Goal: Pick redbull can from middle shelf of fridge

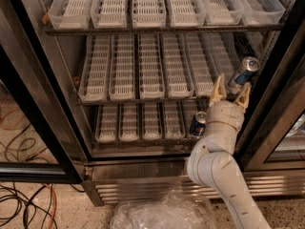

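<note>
The redbull can point(243, 71), silver and light blue, leans tilted at the right end of the middle shelf point(152, 66), a rack of white slotted trays in the fridge point(143, 182). My gripper point(233, 86) is open, its two tan fingers pointing up just below and in front of the can. The can's lower end sits right above the gap between them, and the fingers are not closed on it. My white arm rises from the lower right.
A darker navy can point(198, 124) stands on the bottom rack just left of my wrist. The right black door frame point(271, 94) is close beside the gripper. The open glass door point(28, 104) is at left. A clear plastic bag point(162, 213) and cables point(19, 202) lie on the floor.
</note>
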`<state>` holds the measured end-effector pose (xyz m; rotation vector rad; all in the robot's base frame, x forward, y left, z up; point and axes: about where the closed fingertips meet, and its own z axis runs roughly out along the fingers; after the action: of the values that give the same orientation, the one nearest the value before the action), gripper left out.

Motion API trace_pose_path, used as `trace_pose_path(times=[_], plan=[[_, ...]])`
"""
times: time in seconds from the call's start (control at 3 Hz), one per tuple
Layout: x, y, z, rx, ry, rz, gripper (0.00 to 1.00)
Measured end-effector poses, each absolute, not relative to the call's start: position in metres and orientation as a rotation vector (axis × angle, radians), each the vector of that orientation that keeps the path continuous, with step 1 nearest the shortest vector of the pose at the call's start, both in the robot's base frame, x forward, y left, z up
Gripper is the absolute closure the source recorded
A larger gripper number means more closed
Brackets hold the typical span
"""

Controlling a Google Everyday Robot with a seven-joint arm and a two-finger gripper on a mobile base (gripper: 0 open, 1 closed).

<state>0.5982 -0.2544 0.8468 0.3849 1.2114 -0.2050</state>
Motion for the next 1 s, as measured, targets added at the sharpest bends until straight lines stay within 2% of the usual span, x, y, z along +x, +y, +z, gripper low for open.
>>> trace_pose_path(times=[0.67,1.0], plan=[[0.611,-0.272,0.845,0.445,1.203,-0.251,0.45],[0.617,-0.282,0.84,0.464,1.208,-0.281,0.43]])
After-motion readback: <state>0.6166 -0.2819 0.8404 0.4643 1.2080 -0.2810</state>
